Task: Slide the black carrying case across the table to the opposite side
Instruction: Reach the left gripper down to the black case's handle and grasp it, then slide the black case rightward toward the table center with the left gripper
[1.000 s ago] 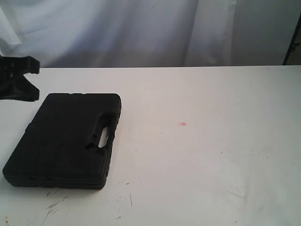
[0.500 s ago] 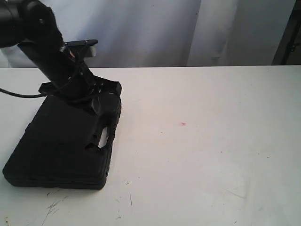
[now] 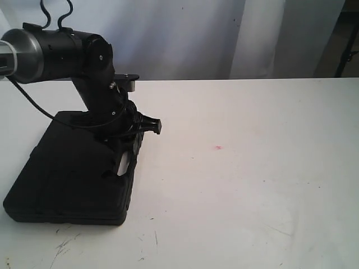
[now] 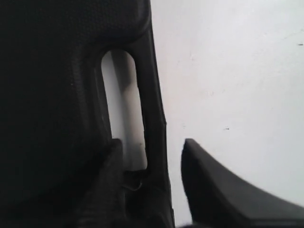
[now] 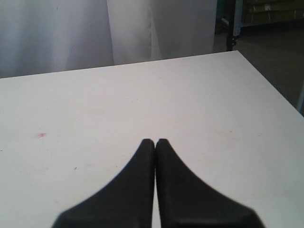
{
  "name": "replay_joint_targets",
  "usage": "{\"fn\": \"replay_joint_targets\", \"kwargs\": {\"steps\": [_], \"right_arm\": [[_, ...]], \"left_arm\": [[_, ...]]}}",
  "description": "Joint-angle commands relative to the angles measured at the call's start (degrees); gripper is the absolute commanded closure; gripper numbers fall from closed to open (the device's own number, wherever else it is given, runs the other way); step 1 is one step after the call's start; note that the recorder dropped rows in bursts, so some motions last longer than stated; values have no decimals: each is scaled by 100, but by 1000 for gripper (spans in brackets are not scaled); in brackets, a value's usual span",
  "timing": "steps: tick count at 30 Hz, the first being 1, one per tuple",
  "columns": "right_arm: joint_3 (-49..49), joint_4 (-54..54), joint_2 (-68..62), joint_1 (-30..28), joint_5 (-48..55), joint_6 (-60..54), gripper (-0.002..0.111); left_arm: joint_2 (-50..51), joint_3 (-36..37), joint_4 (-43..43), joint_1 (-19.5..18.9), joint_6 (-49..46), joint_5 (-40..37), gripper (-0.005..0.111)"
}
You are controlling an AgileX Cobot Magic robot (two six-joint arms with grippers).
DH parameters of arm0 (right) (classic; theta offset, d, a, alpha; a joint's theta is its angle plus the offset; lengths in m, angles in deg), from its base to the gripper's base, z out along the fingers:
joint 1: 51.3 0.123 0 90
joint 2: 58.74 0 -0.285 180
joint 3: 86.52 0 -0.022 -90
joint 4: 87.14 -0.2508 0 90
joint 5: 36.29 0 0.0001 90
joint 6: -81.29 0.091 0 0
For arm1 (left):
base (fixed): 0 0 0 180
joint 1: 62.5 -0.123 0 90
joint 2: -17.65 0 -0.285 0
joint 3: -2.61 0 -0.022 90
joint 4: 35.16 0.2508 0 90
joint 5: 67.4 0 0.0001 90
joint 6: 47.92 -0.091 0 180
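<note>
White curtain (image 3: 224, 39) with soft folds all across the top of the frame. Thin dark pole (image 3: 348, 56) at the upper right edge. In the right wrist view, dark floor (image 5: 275, 52) and a shelf (image 5: 270, 9), upper right.

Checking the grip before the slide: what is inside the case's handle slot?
White table shows through the slot of the case. One finger of the left gripper covers one end of the slot; whether it dips inside cannot be told.
</note>
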Motion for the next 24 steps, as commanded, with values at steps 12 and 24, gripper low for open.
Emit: {"fn": "replay_joint_targets", "kwargs": {"steps": [12,24], "right_arm": [[16,-22,32,0,-64,-1,108],[16,-22,32,0,-64,-1,108]], "left_arm": [[461,-328,-258,32,62,116,51],[899,-402,-574,38,258,301,74]]}}
